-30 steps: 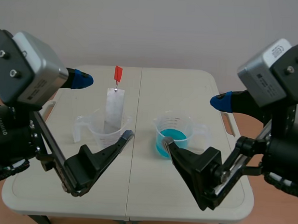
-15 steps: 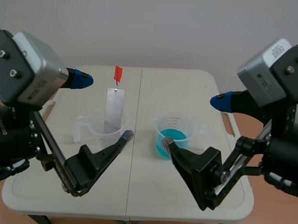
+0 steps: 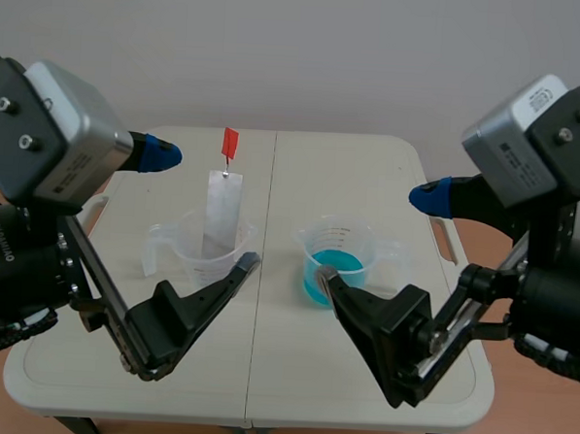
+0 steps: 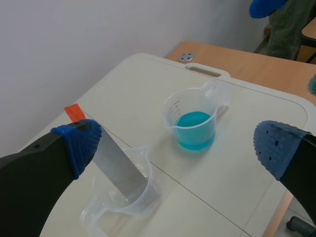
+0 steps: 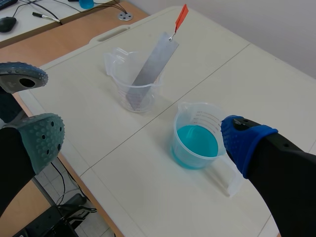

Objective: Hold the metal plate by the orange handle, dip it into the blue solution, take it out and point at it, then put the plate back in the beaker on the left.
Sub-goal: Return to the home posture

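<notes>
A metal plate (image 3: 222,213) leans upright in the clear beaker (image 3: 193,254) on the left, its orange handle (image 3: 230,142) sticking up. The beaker of blue solution (image 3: 338,260) stands to the right. My left gripper (image 3: 205,209) hovers open in front of the clear beaker, holding nothing. My right gripper (image 3: 375,236) hangs open around the blue beaker's near side, also with nothing in it. In the left wrist view the plate (image 4: 118,170), handle (image 4: 74,112) and blue beaker (image 4: 195,128) lie ahead of the open gripper (image 4: 176,148). The right wrist view shows the plate (image 5: 150,71), handle (image 5: 181,17) and blue beaker (image 5: 195,140) beyond the open gripper (image 5: 143,138).
Both beakers stand on a white folding table (image 3: 351,172) with a centre seam and carry-handle slots at its sides. A grey wall stands behind it. Past the table's left edge is a wooden desk (image 5: 44,37) with cables.
</notes>
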